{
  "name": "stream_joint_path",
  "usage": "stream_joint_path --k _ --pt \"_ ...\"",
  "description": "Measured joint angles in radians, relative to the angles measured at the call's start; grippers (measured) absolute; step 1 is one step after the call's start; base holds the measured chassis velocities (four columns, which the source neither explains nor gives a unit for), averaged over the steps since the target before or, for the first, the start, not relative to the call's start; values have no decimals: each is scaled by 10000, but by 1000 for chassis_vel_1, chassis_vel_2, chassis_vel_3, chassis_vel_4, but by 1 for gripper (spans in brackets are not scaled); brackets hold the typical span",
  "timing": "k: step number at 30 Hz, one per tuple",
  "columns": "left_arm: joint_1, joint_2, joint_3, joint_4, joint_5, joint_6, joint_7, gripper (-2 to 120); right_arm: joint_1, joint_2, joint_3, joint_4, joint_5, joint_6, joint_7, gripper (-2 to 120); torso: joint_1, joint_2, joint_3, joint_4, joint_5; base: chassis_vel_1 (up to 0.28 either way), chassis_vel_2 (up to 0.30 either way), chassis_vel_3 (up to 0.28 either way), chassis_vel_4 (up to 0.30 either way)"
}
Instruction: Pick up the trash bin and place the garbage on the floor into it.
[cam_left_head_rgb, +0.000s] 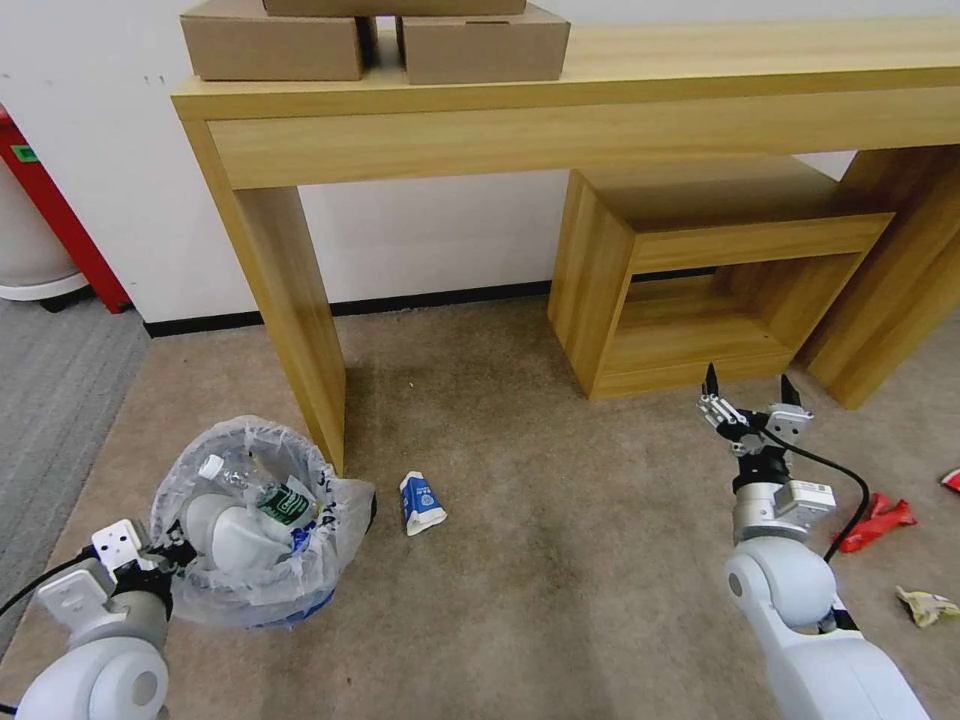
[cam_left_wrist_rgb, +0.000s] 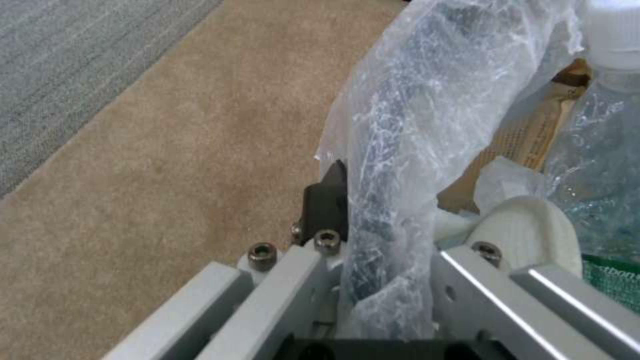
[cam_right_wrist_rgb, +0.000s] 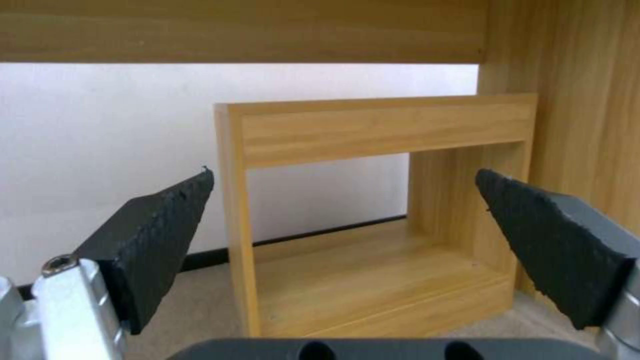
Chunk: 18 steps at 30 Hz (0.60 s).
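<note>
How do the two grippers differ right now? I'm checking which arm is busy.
The left gripper is shut on the trash bin, pinching its bag-lined rim; the right gripper is open and holds nothing. The left sits low beside the bin, while the right hangs over bare floor facing the low wooden shelf. Both have dark fingers.

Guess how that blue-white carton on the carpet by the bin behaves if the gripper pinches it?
The blue-white carton looks dented and lies flat on the floor, so it's probably empty, light and apt to crush further. Its boxy shape shouldn't roll, though a nudge might slide it. The right gripper is open and well off.
</note>
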Motion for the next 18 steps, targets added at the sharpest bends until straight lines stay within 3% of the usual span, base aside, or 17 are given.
stream_joint_path --k 18 --pt "112 -104 -73 -64 116 3 40 1 1012 -491 -1372 53 1277 -254 -575 100 0 0 0 0 0 0 0 0 0"
